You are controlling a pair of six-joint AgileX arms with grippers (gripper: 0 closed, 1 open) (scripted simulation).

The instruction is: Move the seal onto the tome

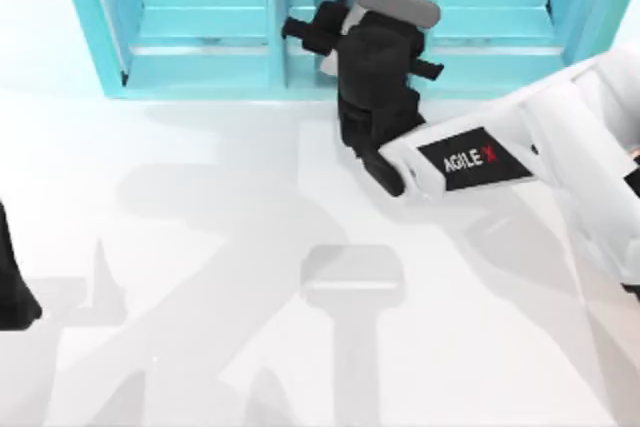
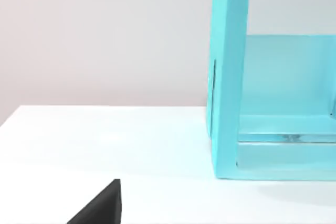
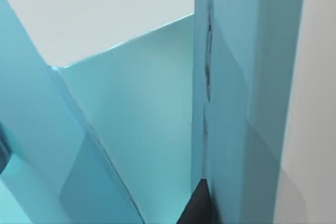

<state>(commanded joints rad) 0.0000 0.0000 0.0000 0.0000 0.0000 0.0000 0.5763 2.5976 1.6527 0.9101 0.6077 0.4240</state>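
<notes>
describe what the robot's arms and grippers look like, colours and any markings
The right arm has smooth white shell links, with a black panel reading AGILEX in white letters and a red X. Its wrist is a blocky black unit with a grey rounded piece at the far end. Of the left arm, a black part shows at the table's left edge. No cables are visible.

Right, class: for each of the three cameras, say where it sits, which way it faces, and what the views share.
Top view: above the table, looking down; right arm reaches to the shelf unit, left gripper at the left edge.
Left wrist view: low over the table, facing the shelf unit's end wall; a dark fingertip shows.
Right wrist view: close against the shelf's teal panels; dark fingertip.
All three share the shelf unit.
</notes>
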